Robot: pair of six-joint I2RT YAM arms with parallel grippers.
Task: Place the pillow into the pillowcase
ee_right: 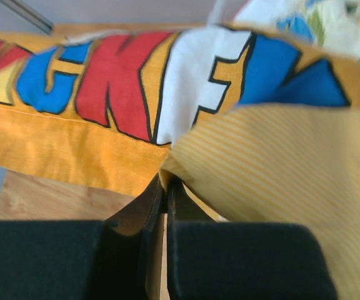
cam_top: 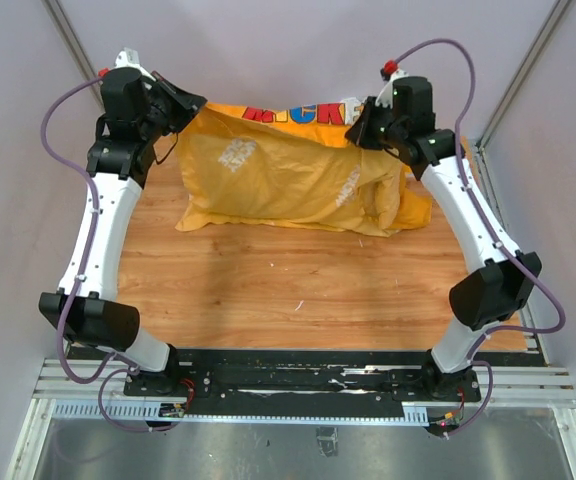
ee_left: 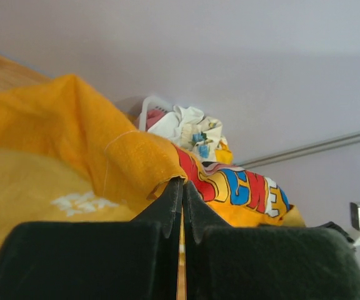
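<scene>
The orange-yellow pillowcase point(cam_top: 288, 175) hangs loosely at the far side of the table, lifted by its left corner and a point partway along its top edge, with "MICKEY" letters along its far top edge. My left gripper point(cam_top: 196, 105) is shut on its left corner point(ee_left: 161, 169). My right gripper point(cam_top: 360, 122) is shut on its edge, short of the right corner point(ee_right: 186, 156). The coloured letters show in the left wrist view point(ee_left: 249, 190) and the right wrist view point(ee_right: 167, 81). The cream pillow does not show; the case hangs loose, and I cannot tell what is inside.
The wooden table top point(cam_top: 298, 290) lies in front of the case. A white basket with patterned cloths point(ee_left: 186, 128) stands behind the case by the back wall. Grey walls close in at the back and both sides.
</scene>
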